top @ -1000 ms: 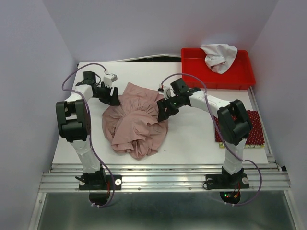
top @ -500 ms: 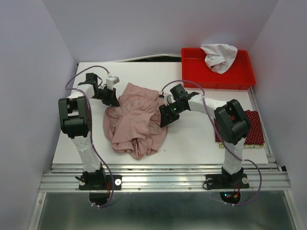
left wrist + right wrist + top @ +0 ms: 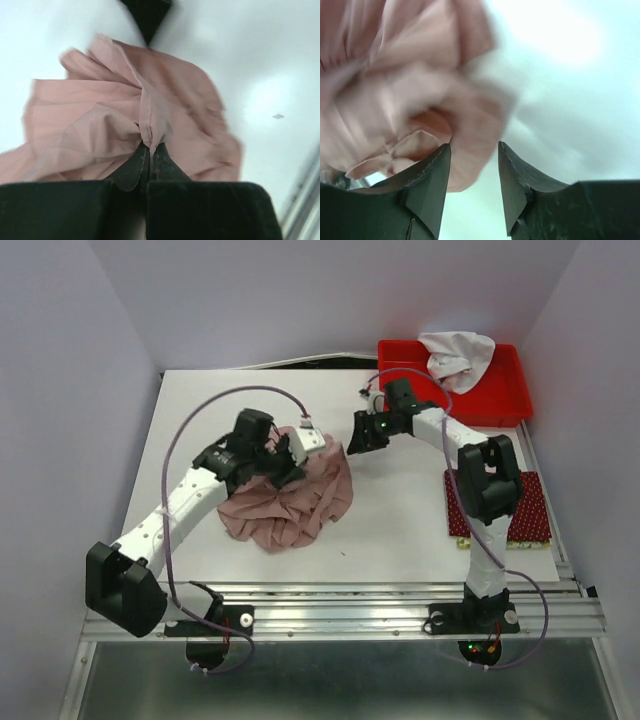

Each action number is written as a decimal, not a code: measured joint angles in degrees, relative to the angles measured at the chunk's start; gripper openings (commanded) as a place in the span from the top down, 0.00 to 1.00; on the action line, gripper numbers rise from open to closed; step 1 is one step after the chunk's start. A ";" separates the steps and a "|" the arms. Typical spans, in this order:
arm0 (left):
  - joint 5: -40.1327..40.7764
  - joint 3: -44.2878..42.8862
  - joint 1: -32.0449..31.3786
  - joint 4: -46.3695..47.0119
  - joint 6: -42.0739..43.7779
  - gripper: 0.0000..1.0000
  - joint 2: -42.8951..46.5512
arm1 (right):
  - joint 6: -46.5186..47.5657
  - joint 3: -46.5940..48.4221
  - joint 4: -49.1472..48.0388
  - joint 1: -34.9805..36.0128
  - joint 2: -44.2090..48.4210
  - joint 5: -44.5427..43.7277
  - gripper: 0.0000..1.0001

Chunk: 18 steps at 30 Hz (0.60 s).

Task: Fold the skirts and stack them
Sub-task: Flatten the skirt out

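Grip gained: the left gripper (image 3: 150, 147), jaws now pinching a fold of the pink skirt (image 3: 300, 502), has swung inward. The right gripper (image 3: 473, 147) (jaws apart, holding nothing) has shifted back, so flattening is likely starting.

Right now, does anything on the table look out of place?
The pink skirt lies bunched in a heap mid-table, one fold pinched by the left gripper. A white cloth lies across the back rim of the red bin.

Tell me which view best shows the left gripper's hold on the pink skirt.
Left wrist: the left gripper is pinched shut on a seam fold of the pink skirt, close up. Top view shows it over the heap, grip hidden; right wrist shows blurred cloth.
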<state>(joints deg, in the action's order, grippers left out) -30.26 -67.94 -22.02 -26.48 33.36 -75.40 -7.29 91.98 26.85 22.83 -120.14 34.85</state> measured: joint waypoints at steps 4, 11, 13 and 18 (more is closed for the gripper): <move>5.31 12.35 -14.25 1.90 -0.39 1.00 -0.02 | 2.03 2.27 2.23 -9.40 1.97 -0.13 0.42; 15.98 19.98 -24.00 3.37 -1.55 0.50 -6.16 | 5.01 2.89 8.13 -12.17 9.92 3.30 0.34; 17.44 19.41 -24.00 3.43 -1.49 0.34 -5.84 | 5.38 2.75 8.66 -10.80 10.91 5.57 0.34; 18.27 16.63 -23.91 2.43 -1.42 0.20 0.33 | 5.92 -1.62 8.81 -7.67 11.80 8.44 0.33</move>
<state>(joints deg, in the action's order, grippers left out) -11.99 -51.31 -45.93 -24.05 31.94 -75.07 -1.37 90.37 35.66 15.16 -108.33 43.29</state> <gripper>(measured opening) 0.788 0.668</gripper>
